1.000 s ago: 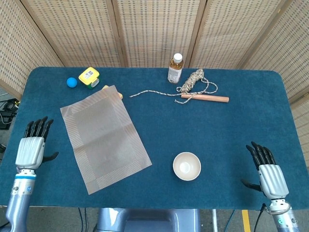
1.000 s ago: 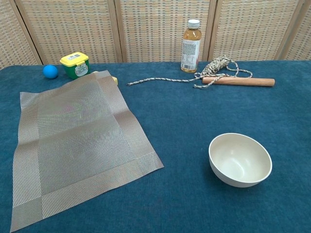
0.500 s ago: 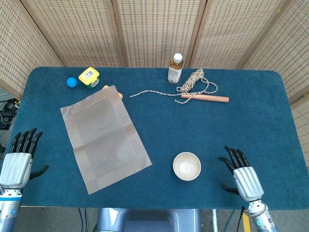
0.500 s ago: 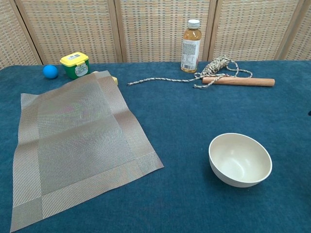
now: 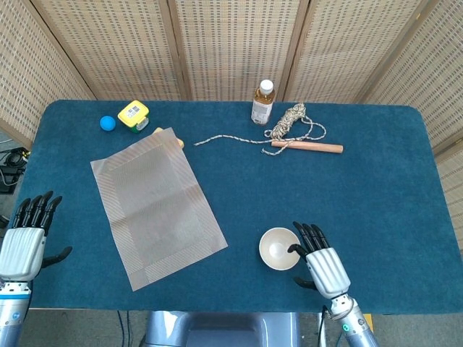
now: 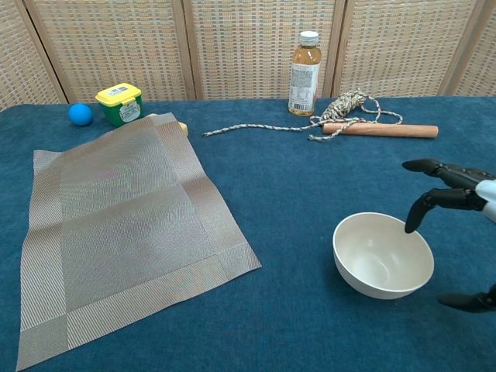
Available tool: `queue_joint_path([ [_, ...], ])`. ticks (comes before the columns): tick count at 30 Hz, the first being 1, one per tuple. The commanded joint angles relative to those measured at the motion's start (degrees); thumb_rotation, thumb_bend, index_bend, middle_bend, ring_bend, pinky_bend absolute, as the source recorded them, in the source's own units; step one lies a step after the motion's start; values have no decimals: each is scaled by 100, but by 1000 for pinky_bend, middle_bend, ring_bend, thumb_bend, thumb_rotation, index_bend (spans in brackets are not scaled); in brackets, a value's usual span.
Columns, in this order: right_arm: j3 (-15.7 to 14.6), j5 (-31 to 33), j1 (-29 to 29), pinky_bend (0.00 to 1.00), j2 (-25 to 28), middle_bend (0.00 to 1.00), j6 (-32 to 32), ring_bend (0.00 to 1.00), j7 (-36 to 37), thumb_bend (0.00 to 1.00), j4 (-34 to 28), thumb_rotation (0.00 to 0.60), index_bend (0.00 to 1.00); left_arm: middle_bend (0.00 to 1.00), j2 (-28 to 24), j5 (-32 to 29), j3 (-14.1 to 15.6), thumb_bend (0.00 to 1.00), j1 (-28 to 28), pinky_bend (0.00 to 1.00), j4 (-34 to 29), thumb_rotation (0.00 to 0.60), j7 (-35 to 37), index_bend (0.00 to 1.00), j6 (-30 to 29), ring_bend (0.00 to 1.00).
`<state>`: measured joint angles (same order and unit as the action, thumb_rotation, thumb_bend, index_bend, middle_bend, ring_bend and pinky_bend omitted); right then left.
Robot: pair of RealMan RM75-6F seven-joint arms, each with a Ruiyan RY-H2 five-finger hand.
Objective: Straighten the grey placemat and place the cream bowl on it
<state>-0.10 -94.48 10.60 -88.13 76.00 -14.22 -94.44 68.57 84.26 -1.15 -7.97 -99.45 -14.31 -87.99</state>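
Right hand (image 5: 320,263), fingers spread and empty, beside the cream bowl (image 5: 278,248) at lower centre; grey placemat (image 5: 155,206) lies askew (unstraightened). Next: close around the bowl's rim.

This looks like a staged robot test room rather than a home: a desk (image 5: 376,210) covered in blue felt stands before woven rattan screens (image 5: 231,43), with cables (image 5: 11,163) on bare floor beyond the left hand (image 5: 25,242).
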Motion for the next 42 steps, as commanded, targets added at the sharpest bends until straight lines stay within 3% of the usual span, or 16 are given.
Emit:
queue_joint_path([
  [1, 36, 70, 83, 80, -168, 42, -107, 0, -57, 220, 54, 600, 428, 0, 1, 16, -1, 91, 7, 0, -5, 600, 2, 61, 14, 0],
  [12, 96, 488, 170, 85, -480, 64, -343, 0, -233, 226, 414, 600, 460, 0, -39, 0, -64, 91, 37, 0, -9, 600, 123, 61, 72, 0],
  [22, 117, 683, 260, 125, -712, 147, -453, 0, -97, 242, 872, 600, 566, 0, -10, 18, -105, 90, 45, 0, 14, 600, 199, 64, 126, 0],
  [26, 105, 691, 294, 129, -803, 162, -470, 0, -24, 326, 1031, 600, 596, 0, 10, 42, -115, 90, 55, 0, 40, 600, 186, 69, 117, 0],
  [31, 130, 747, 337, 129, -868, 174, -502, 0, 29, 499, 1161, 600, 631, 0, 26, 12, -134, 90, 52, 0, 62, 600, 185, 75, 156, 0],
  [42, 304, 845, 520, 133, -879, 190, -608, 0, 69, 528, 1282, 600, 674, 0, 79, -95, -175, 91, 13, 0, 137, 600, 168, 82, 297, 0],
])
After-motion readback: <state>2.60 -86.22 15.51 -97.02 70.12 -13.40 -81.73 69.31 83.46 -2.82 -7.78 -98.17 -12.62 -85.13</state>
